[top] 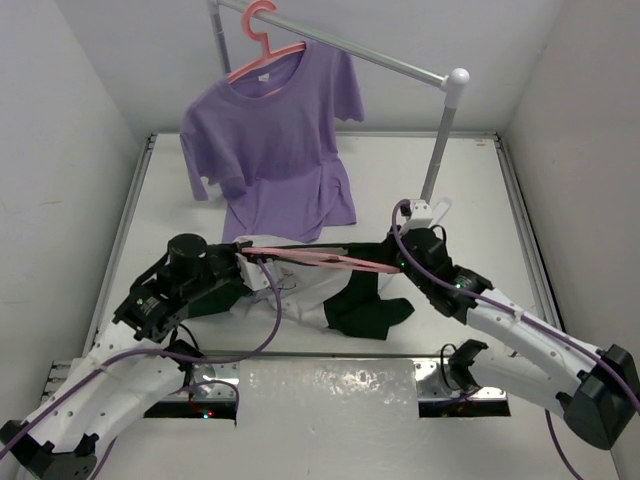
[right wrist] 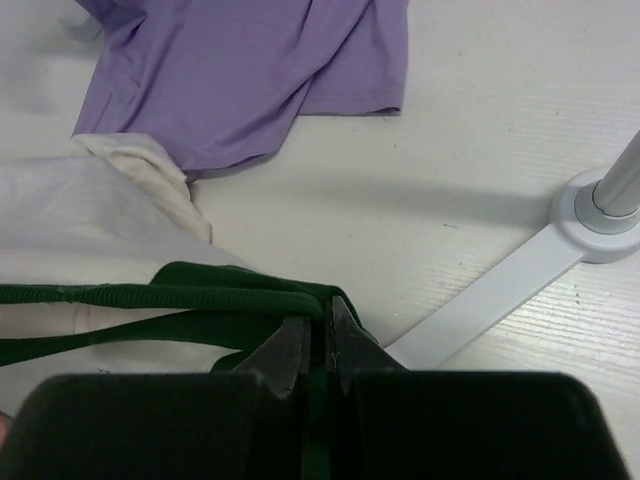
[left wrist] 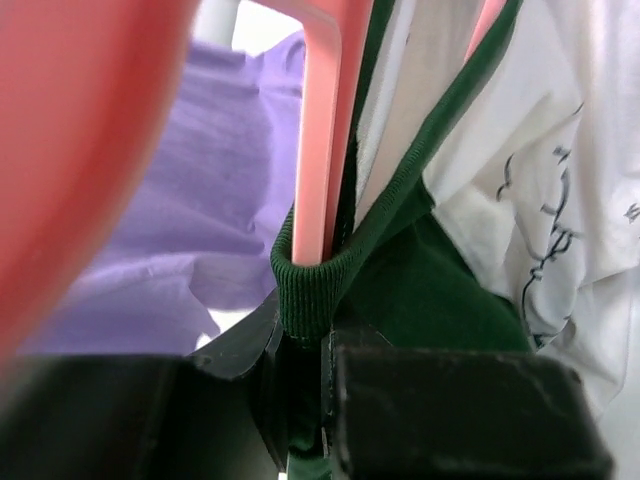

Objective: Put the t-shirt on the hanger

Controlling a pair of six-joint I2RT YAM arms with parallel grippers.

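As both arms reach inward, the left hand [left wrist: 325,350] and right hand [right wrist: 327,335] each pinch the t-shirt [left wrist: 560,150].

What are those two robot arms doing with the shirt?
They're getting the t-shirt onto the pink hanger. The left arm and right arm each have their jaws shut on its green collar, stretching it. The hanger pokes through the collar. A purple shirt hangs behind on a rail.

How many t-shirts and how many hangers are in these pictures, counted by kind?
T-shirts: 2, the purple t-shirt and the white and green t-shirt.
Hangers: 2, the upper hanger and the lower hanger, both pink.
Total: 4.
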